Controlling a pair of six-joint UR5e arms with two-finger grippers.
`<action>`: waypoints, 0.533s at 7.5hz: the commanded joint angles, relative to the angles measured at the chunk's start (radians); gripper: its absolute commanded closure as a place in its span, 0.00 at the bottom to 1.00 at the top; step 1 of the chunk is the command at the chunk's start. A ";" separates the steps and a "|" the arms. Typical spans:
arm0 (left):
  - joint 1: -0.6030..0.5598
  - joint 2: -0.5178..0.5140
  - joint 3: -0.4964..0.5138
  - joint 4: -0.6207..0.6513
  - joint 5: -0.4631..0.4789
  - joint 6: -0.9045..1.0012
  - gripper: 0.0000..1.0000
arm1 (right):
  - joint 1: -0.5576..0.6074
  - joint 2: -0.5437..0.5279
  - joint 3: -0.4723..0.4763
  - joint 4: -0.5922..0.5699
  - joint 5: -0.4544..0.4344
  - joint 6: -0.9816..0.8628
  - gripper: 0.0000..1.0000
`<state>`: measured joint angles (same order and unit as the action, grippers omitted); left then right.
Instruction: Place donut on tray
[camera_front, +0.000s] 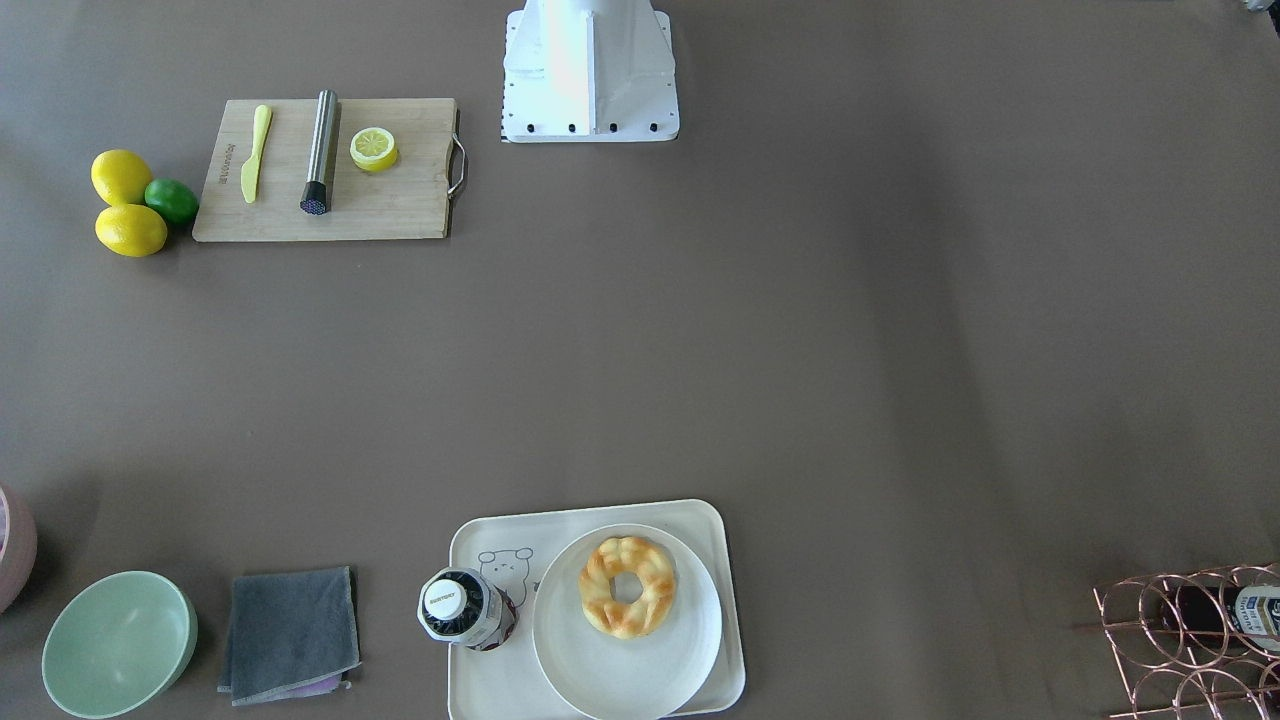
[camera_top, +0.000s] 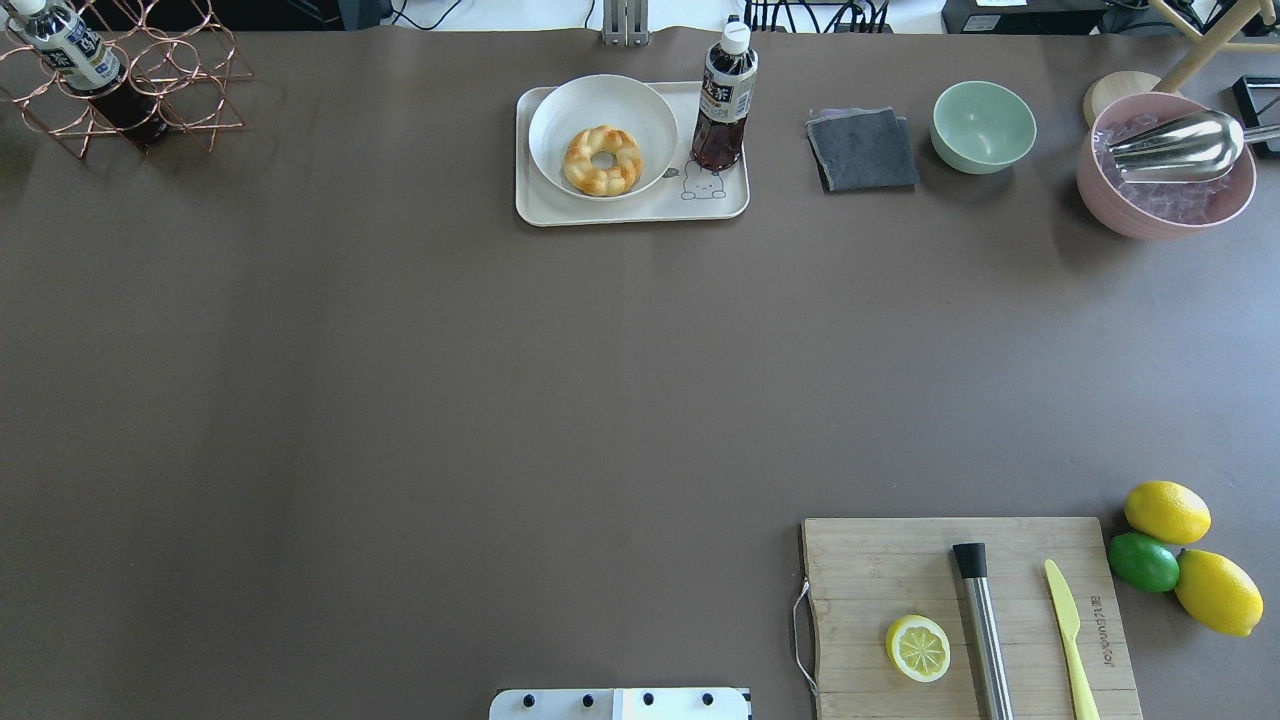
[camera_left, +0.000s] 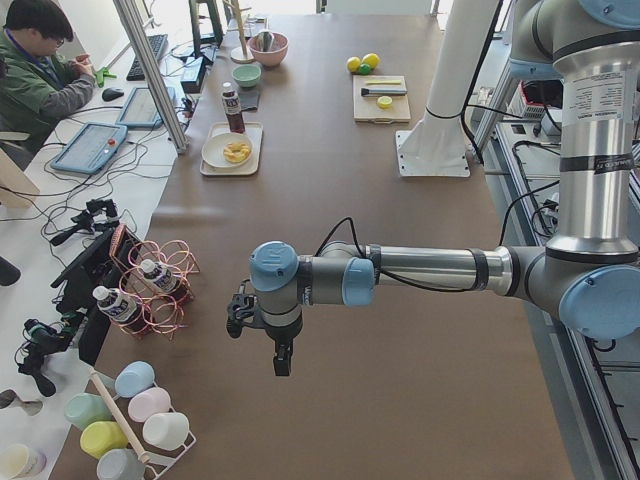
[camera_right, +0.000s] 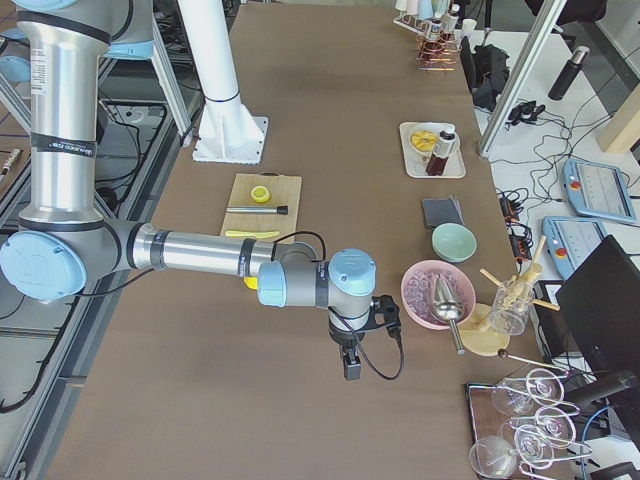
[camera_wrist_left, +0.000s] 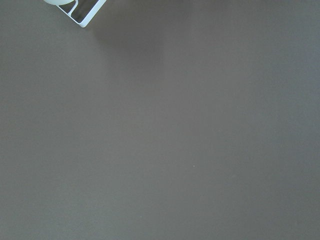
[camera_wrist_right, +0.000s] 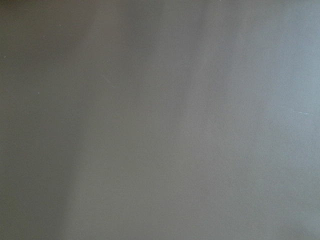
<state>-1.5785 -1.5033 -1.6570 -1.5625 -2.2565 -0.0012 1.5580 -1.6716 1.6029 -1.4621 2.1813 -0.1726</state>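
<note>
Two grippers: the left gripper (camera_left: 283, 358) hangs above the table's left end and the right gripper (camera_right: 352, 365) above its right end. Both show only in the side views, so I cannot tell whether their fingers are spread or closed.
Open room: a wide stretch of plain brown table (camera_top: 400, 400) lies between the far edge and the near-right corner.
Tray: the tray (camera_top: 640, 210) sits at the middle of the far edge, close to the rim.
Donut: the donut (camera_top: 602, 160) lies in a round white plate (camera_top: 560, 110), which rests on the tray's left part.
Bottle: a dark tea bottle (camera_top: 724, 100) stands upright on the tray's right part, just beside the plate.
Far right: a folded grey cloth (camera_top: 862, 150), then a mint bowl (camera_top: 983, 125), then a pink bowl (camera_top: 1100, 190) holding ice and a metal scoop (camera_top: 1180, 145).
Far left: a copper wire rack (camera_top: 190, 90) with a bottle lying in it.
Near right: a cutting board (camera_top: 880, 570) carries a lemon half (camera_top: 918, 648), a steel cylinder (camera_top: 985, 630) and a yellow knife (camera_top: 1068, 625).
</note>
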 joint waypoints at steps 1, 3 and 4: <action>0.000 0.000 0.000 0.001 0.000 0.003 0.01 | 0.000 0.000 0.000 0.000 0.000 -0.002 0.00; 0.000 -0.005 -0.006 -0.001 0.000 0.003 0.01 | 0.000 0.000 0.000 0.000 0.000 -0.002 0.00; 0.000 -0.006 -0.003 0.001 0.000 0.003 0.01 | 0.000 0.000 0.000 0.000 0.000 -0.002 0.00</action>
<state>-1.5785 -1.5058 -1.6604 -1.5622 -2.2565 0.0015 1.5585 -1.6720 1.6030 -1.4619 2.1813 -0.1748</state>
